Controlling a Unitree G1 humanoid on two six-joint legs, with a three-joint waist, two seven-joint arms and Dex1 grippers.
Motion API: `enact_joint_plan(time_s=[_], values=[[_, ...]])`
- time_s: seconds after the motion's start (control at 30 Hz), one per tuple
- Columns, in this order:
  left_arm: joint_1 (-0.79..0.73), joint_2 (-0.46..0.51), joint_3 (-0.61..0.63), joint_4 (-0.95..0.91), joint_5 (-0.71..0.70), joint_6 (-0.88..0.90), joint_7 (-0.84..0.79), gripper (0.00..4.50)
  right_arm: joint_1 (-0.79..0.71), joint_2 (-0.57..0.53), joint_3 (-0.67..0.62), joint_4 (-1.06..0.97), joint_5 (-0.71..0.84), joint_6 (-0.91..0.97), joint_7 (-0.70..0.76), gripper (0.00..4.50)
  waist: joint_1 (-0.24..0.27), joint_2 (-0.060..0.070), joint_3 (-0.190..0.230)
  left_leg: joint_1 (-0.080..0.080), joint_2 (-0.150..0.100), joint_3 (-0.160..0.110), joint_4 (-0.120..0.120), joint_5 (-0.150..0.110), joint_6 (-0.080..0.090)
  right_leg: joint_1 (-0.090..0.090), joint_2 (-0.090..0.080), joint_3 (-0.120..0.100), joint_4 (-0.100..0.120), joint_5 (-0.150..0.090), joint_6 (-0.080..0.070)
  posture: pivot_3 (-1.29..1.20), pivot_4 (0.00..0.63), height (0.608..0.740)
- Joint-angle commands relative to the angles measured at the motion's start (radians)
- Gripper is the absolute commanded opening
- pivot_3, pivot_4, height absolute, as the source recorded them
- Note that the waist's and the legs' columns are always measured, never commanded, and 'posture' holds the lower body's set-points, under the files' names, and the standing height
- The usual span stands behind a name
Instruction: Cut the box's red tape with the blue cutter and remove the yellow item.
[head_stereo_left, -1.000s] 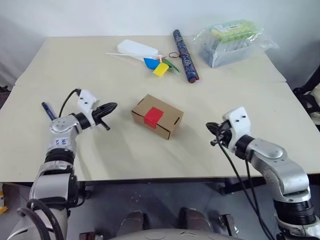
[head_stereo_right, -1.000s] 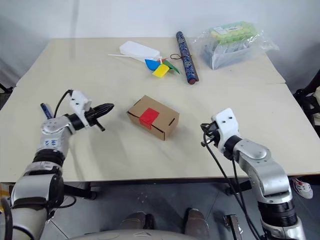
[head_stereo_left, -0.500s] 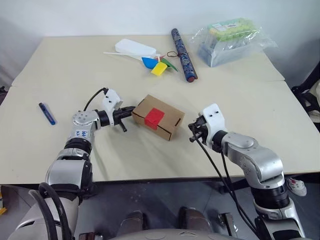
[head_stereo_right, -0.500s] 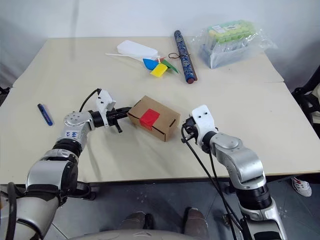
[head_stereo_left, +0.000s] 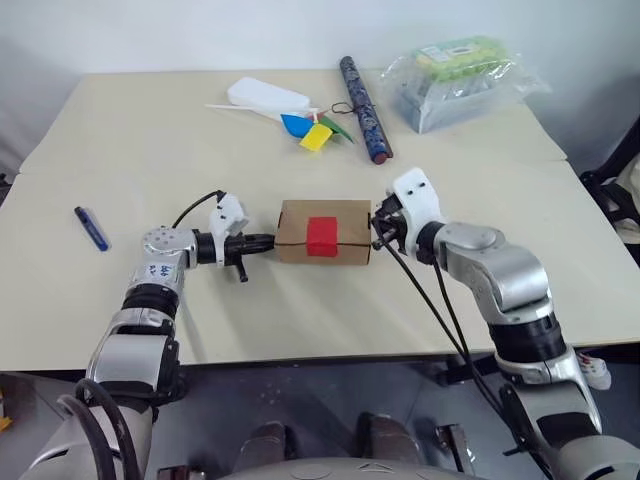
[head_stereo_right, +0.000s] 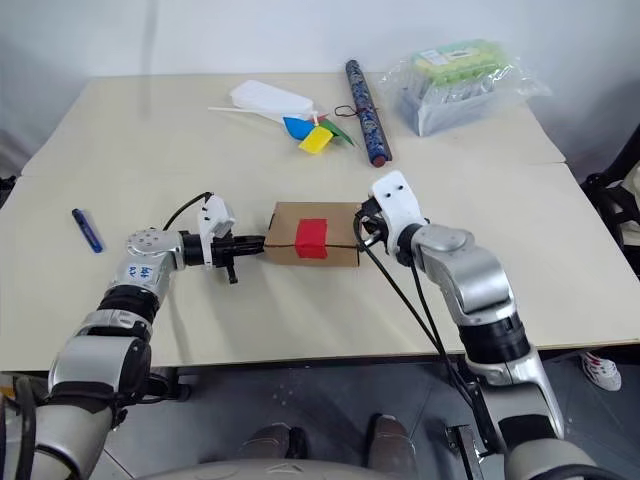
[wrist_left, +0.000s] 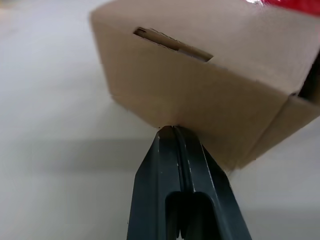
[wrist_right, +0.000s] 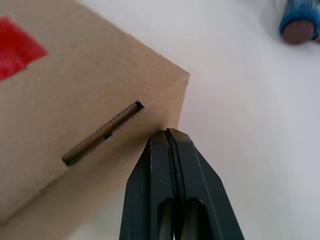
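Note:
The box (head_stereo_left: 323, 231), a small brown carton, lies square across the middle of the table with the red tape (head_stereo_left: 321, 234) on its near upper edge. My left gripper (head_stereo_left: 266, 240) is shut, its tip against the box's left end (wrist_left: 200, 90). On the other side, my right gripper (head_stereo_left: 376, 230) is also shut, its tip at the box's right end beside a flap slot (wrist_right: 102, 134). Neither holds anything. The blue cutter (head_stereo_left: 91, 227) lies alone on the table far to the left of my left arm. The yellow item is at the back of the table.
At the back of the table lie a white packet (head_stereo_left: 265, 96), coloured paper pieces (head_stereo_left: 315, 130), a long dark patterned tube (head_stereo_left: 362, 95) and a clear bag of green-topped packs (head_stereo_left: 455, 75). The table's front edge (head_stereo_left: 330, 345) runs just below my forearms.
Both shut grippers have closed in on the box, left from the left, right from the right. The box has turned from a slant to lie square between them.

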Motion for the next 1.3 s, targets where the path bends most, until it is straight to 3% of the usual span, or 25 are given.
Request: enact_joint_plan(time_s=[0.03,0.3,0.47,0.77,0.93,1.13,1.3], values=[[0.042,-0.021,-0.036,-0.165,-0.034,0.097,-0.056,0.0,-0.062,0.026,0.053,0.072,-0.01,-0.085,0.082,0.04,-0.002,0.0,0.0,0.0,0.0,-0.001,0.0,0.0,0.0,0.0,0.0,0.0,0.0,0.0,0.0,0.0,0.15,0.74],[0.183,-0.001,-0.102,-0.556,-0.077,0.363,-0.109,0.0,-0.175,0.091,0.101,0.385,-0.113,-0.342,0.18,0.04,-0.008,0.0,0.0,0.0,0.0,-0.001,0.0,0.0,0.0,0.0,0.0,0.0,0.001,0.0,0.0,0.0,0.15,0.74],[0.242,0.025,-0.087,-0.683,-0.095,0.454,-0.079,0.0,-0.225,0.103,0.064,0.505,-0.187,-0.518,0.14,0.04,-0.007,0.0,0.0,0.0,0.0,-0.001,0.0,0.0,-0.001,0.0,0.0,0.0,0.001,0.0,0.0,0.0,0.15,0.74],[0.331,0.164,-0.013,-0.759,-0.142,0.548,-0.026,0.0,-0.176,-0.005,-0.061,0.277,-0.205,-0.443,0.08,0.04,-0.003,0.001,0.0,0.0,0.001,-0.008,0.0,0.0,-0.001,0.0,0.0,0.0,0.001,0.0,0.0,0.0,0.15,0.74],[0.312,0.19,-0.001,-0.715,-0.154,0.531,-0.001,0.0,-0.099,-0.053,-0.096,0.092,-0.209,-0.308,0.069,0.04,-0.001,0.001,0.0,0.0,0.001,-0.007,0.0,0.001,-0.001,0.0,0.0,-0.001,0.001,0.0,0.0,0.0,0.15,0.74],[0.084,0.117,-0.014,-0.318,-0.101,0.251,0.062,0.0,0.111,-0.163,-0.11,-0.354,-0.138,0.163,0.101,0.04,0.024,0.001,0.0,-0.005,0.0,-0.007,0.002,0.001,-0.002,0.0,0.0,-0.004,0.0,0.0,0.0,0.0,0.15,0.74],[-0.021,0.043,-0.041,-0.112,-0.068,0.127,0.037,0.0,0.14,-0.141,-0.101,-0.434,-0.112,0.324,0.057,0.04,0.024,0.001,0.0,-0.005,-0.001,-0.005,0.002,0.001,-0.001,0.0,0.0,-0.003,-0.001,0.0,0.0,0.0,0.15,0.74]])
